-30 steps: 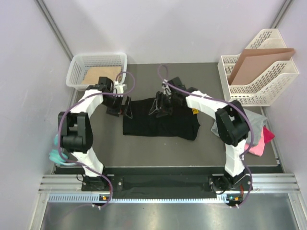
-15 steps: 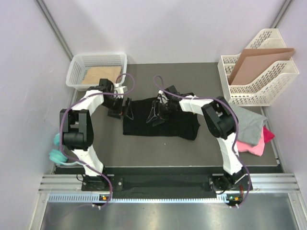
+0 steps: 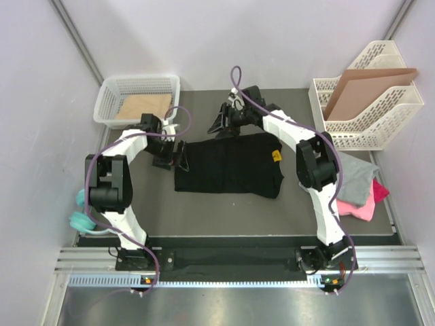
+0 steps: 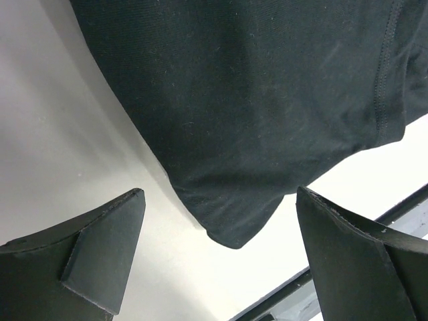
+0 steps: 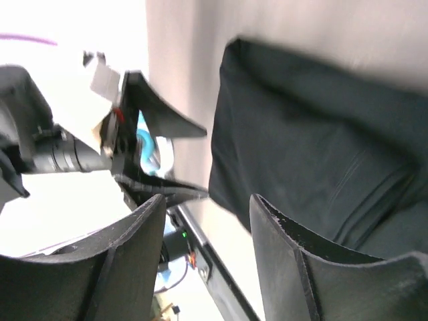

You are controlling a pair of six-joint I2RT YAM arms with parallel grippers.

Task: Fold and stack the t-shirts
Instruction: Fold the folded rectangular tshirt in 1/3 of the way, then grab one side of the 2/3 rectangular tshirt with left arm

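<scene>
The right pincer (image 3: 223, 122) now stands beyond the far edge of the black t-shirt (image 3: 228, 173), over the bare worktop (image 3: 200, 105). One second ago it stood over the shirt's middle. With the right arm swung away, more of the grey t-shirt (image 3: 353, 178) is exposed.

Black t-shirt (image 3: 228, 166): folded into a flat, rough rectangle, mid-table, small logo (image 3: 276, 157) near its right edge. Grey t-shirt (image 3: 357, 178): crumpled, unfolded, table's right side. Pink t-shirt (image 3: 366, 209): bunched, partly under the grey one.
</scene>
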